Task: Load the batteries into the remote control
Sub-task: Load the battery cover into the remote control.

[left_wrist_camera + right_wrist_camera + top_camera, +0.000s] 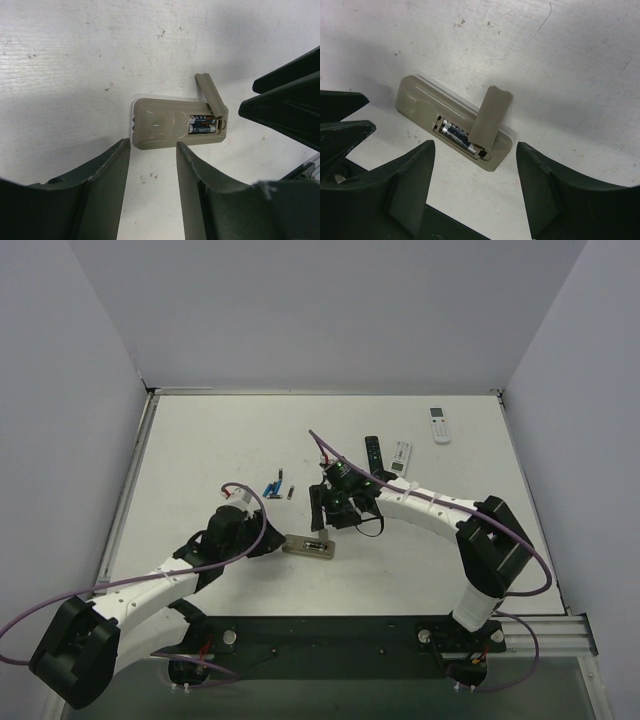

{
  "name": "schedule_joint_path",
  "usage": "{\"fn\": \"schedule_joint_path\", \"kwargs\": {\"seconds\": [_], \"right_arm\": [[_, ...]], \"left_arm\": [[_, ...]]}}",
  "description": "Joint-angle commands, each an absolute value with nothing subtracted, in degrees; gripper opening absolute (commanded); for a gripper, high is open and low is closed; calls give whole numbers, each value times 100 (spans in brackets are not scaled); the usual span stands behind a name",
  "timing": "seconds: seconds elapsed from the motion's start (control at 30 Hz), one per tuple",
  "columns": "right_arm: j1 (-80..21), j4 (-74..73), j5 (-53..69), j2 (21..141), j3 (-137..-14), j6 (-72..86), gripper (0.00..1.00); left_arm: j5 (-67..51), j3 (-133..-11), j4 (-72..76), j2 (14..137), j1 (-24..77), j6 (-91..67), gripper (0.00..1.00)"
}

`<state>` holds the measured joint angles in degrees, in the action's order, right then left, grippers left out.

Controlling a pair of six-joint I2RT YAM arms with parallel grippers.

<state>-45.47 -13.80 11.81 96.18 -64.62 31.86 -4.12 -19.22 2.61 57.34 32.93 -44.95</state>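
The remote control [310, 546] lies grey-tan back up at the table's middle. Its battery recess is open, and two dark batteries [202, 125] lie side by side in it. The loose cover [212, 95] leans upright over the recess, also seen as the cover [491, 117]. My left gripper [152, 150] is open, its tips at the remote's [160, 125] near edge with nothing between them. My right gripper [475, 155] stands open just short of the remote [420, 102], holding nothing. The batteries [457, 134] show under the cover. More batteries [272, 487] lie loose behind.
A slim black remote [373, 453] and two white remotes [402, 457] [438, 424] lie at the back right. Two small dark batteries sit by the blue ones. The two grippers face each other closely over the remote.
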Motion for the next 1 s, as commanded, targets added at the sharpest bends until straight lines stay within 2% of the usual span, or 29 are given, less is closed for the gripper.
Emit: {"fn": "schedule_joint_path", "kwargs": {"seconds": [0.0, 0.07, 0.4, 0.63, 0.97], "right_arm": [[-4623, -1687, 941, 9817, -6767, 3603, 58], [-4658, -1696, 879, 9948, -6785, 3612, 53], [-4781, -1652, 809, 10257, -6785, 3735, 50], [-4781, -1565, 668, 10318, -6653, 3735, 42], [-4799, -1503, 844, 10450, -6601, 3718, 41]], "left_arm": [[-290, -1872, 351, 5660, 3287, -4412, 52], [-299, -1854, 378, 5678, 3278, -4412, 52], [-457, -1740, 571, 5721, 3287, -4438, 52], [-527, -1705, 668, 5792, 3287, -4474, 52], [-545, -1687, 721, 5801, 3287, -4509, 52]]}}
